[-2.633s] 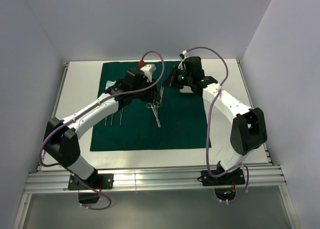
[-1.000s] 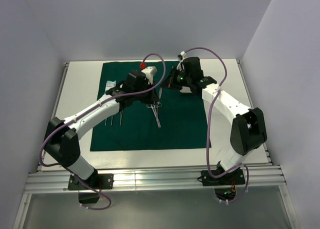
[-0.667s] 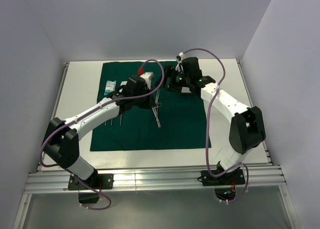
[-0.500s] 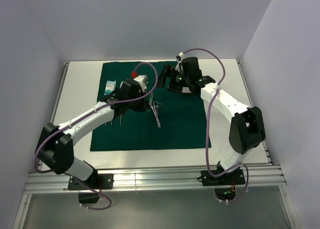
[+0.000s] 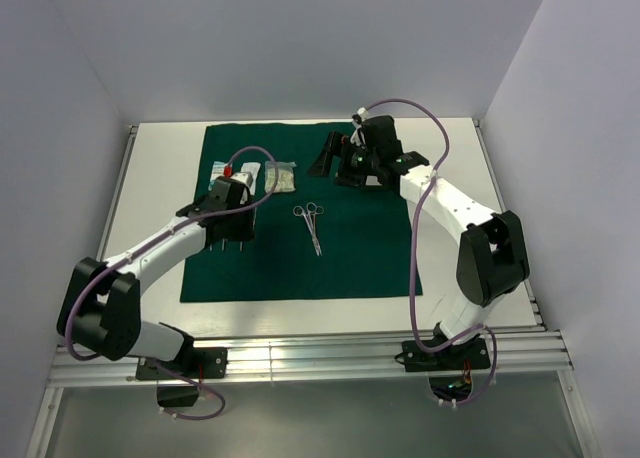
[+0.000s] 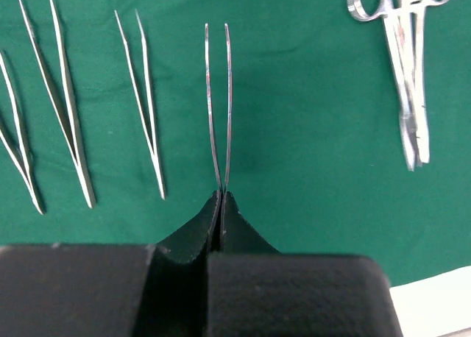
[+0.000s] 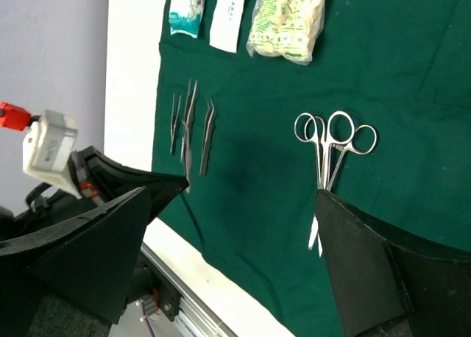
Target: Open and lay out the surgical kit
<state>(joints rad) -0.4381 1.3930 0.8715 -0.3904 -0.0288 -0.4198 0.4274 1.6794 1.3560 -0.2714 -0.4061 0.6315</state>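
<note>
The left claw (image 6: 221,199) is clenched on a slim pair of steel tweezers (image 6: 218,186). It pinches them at their joined end, so the two prongs run straight up the middle of the left wrist frame over the dark green cloth (image 6: 309,175). Whether the prongs touch the cloth or hang just above it is hard to tell from this angle.

Three more pairs of loose tweezers (image 6: 157,176) lie side by side on the cloth in the left half of that frame, apart from the held pair. The scissors-like clamps (image 6: 408,94) lie in the upper right corner, well apart from the claw.

The right claw (image 7: 234,197) is released. Its two dark fingers stand wide at the lower left and lower right of the right wrist frame, with nothing between them but the cloth below. The ring handles of the clamps sit just above the right-hand finger in that view.

Three pale packets (image 7: 288,17) lie in a row along the top of the frame. One is teal-printed, one a narrow white strip, and one a fuller yellowish pouch.

In the top view the cloth is spread flat across the middle of the white table (image 5: 160,168), with the packets near its upper left.
</note>
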